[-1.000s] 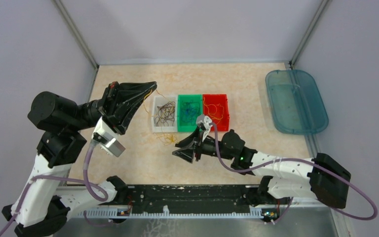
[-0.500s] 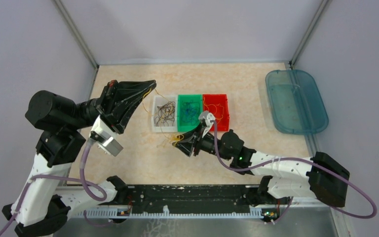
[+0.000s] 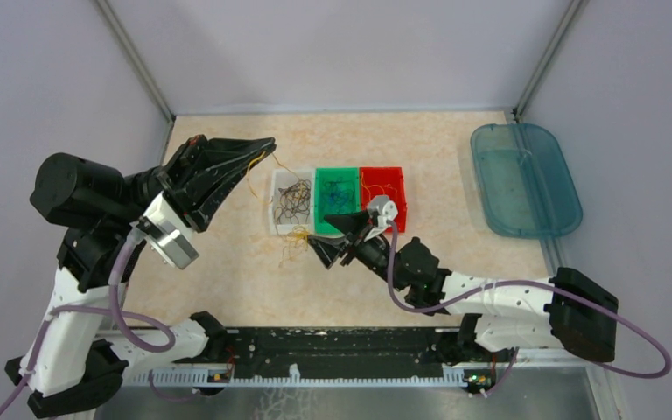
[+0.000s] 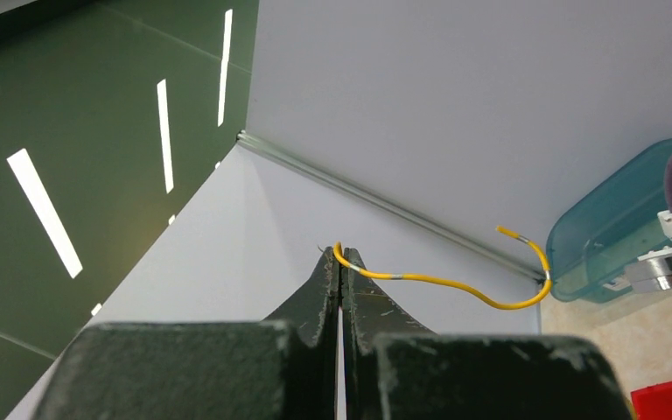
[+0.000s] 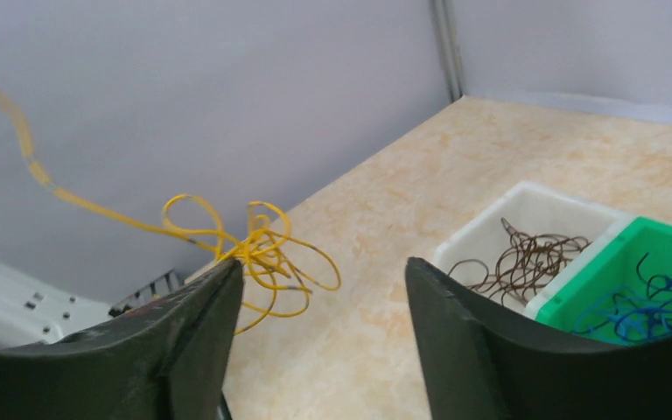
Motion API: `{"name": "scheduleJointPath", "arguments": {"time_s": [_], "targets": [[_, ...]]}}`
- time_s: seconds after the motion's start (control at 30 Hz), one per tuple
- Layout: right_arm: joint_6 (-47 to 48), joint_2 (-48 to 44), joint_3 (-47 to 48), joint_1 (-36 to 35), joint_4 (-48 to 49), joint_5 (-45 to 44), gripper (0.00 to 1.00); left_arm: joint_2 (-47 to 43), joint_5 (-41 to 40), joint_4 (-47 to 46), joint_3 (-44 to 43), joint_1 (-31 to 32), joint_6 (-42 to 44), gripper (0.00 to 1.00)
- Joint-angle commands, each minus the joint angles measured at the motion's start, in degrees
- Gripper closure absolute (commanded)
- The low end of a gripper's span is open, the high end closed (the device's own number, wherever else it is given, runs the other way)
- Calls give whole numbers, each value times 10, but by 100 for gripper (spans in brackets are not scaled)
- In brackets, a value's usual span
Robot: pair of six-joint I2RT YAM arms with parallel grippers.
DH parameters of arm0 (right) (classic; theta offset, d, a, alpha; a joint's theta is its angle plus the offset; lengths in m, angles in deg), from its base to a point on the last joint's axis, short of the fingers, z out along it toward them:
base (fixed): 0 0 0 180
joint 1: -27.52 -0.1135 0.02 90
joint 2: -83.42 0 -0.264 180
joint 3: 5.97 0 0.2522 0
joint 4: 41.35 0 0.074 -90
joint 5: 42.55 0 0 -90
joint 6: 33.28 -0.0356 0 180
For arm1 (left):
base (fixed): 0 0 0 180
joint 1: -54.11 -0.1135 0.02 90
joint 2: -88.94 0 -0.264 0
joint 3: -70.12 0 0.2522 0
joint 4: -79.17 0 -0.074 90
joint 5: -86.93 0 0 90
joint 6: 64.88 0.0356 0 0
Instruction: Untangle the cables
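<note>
My left gripper (image 3: 267,145) is raised at the left and shut on one end of a yellow cable (image 4: 437,280), whose free end curls off to the right of the tips (image 4: 341,254). The strand runs down to a small yellow tangle (image 3: 293,241) in front of the white bin. My right gripper (image 3: 325,234) stands open just right of that tangle. In the right wrist view the tangle (image 5: 254,249) sits right at the tip of the left finger (image 5: 214,297), and nothing lies between the jaws (image 5: 322,267).
Three small bins stand side by side: a white bin (image 3: 273,210) with brown wires (image 5: 525,258), a green bin (image 3: 337,171) with blue wires (image 5: 643,311), and a red bin (image 3: 381,171) with yellow wires. A teal tray (image 3: 525,179) lies at the far right.
My right gripper has opened wider and moved up toward the bins, beside the yellow tangle. The left arm has swung slightly left and up, keeping its hold on the yellow cable.
</note>
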Motion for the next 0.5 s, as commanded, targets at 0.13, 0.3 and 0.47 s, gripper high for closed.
{"name": "scheduleJointPath", "arguments": {"time_s": [0.13, 0.3, 0.47], "targets": [[50, 11, 14, -7, 89, -25, 2, 17, 22, -1, -45, -1, -74, 100], [54, 38, 12, -9, 155, 68, 1, 26, 28, -1, -59, -1, -73, 100], [24, 75, 20, -13, 233, 181, 1, 45, 40, 0, -75, -1, -70, 100]]}}
